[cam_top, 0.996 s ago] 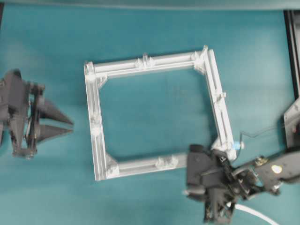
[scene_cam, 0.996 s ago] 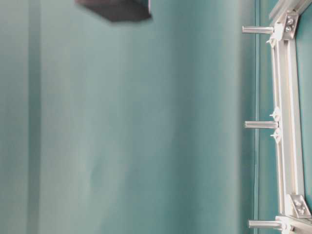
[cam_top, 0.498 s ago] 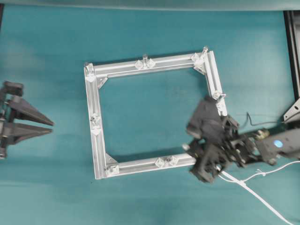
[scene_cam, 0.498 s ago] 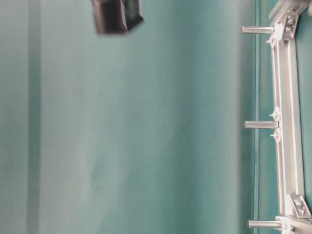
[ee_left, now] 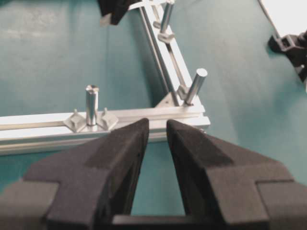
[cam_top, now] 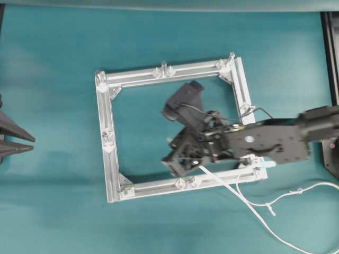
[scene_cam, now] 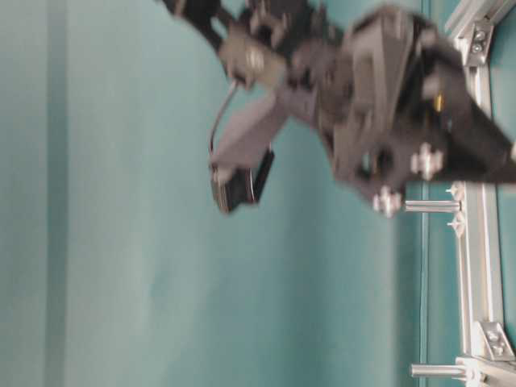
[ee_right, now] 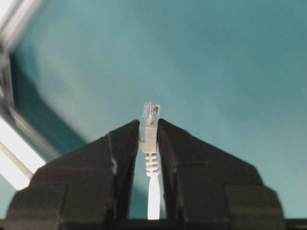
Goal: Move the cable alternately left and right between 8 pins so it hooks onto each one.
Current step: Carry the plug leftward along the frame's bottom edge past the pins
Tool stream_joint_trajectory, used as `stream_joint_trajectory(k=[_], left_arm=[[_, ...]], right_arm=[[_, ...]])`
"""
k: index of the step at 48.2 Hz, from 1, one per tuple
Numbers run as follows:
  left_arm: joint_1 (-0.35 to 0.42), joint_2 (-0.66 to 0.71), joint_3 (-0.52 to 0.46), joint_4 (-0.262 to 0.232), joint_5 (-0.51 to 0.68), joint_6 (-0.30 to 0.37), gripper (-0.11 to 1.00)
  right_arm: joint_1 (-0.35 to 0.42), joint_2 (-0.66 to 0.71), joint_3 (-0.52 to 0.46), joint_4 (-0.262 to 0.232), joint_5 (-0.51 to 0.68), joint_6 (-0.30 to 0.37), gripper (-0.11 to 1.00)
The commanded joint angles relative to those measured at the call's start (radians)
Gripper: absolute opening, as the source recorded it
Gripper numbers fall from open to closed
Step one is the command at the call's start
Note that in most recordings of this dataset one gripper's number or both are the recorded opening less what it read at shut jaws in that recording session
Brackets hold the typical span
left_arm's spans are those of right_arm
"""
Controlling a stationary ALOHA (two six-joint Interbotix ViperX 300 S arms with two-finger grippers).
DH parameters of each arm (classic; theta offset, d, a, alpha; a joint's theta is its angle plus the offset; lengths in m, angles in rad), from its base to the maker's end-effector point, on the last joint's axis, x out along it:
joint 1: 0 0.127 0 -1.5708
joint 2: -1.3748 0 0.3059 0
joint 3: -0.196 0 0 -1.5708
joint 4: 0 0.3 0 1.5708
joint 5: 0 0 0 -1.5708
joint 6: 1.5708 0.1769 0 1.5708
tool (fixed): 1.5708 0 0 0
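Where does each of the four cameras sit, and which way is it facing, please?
Overhead: above, looking down on the frame; right claw over it.
Table-level: low, turned on its side, along the frame's pins; the right arm blurs past.
Left wrist: behind the left claw, facing a frame corner.
Right wrist: behind its claw, pinching the cable plug.
Shared: frame and pins.

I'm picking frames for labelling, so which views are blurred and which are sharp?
Table-level view: the right arm is smeared by motion, the pins sharp. Right wrist view: the cable plug is crisp, the frame blurred and overexposed. Left wrist view: sharp throughout. Overhead: soft around the right hand.
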Motion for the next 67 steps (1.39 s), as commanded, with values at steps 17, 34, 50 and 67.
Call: stream_joint_trajectory(k=[17, 34, 50, 67], left_arm=[[-0.002, 0.006, -0.012, 0.005, 0.006, 0.003, 0.36], [0.0, 0.005, -0.009, 0.003, 0.006, 0.003, 0.36], [0.0, 0.006, -0.006, 0.005, 0.006, 0.006, 0.36], [0.0, 0.005, 0.003, 0.003, 0.006, 0.003, 0.36]], right_arm=[[0.021, 0.029, -0.11, -0.002, -0.003, -0.012, 0.15], [0.1, 0.071, -0.178, 0.02, -0.008, -0.018, 0.15], [0.184, 0.146, -0.279, 0.02, -0.008, -0.021, 0.15], [0.272, 0.153, -0.302, 0.02, -0.011, -0.023, 0.15]])
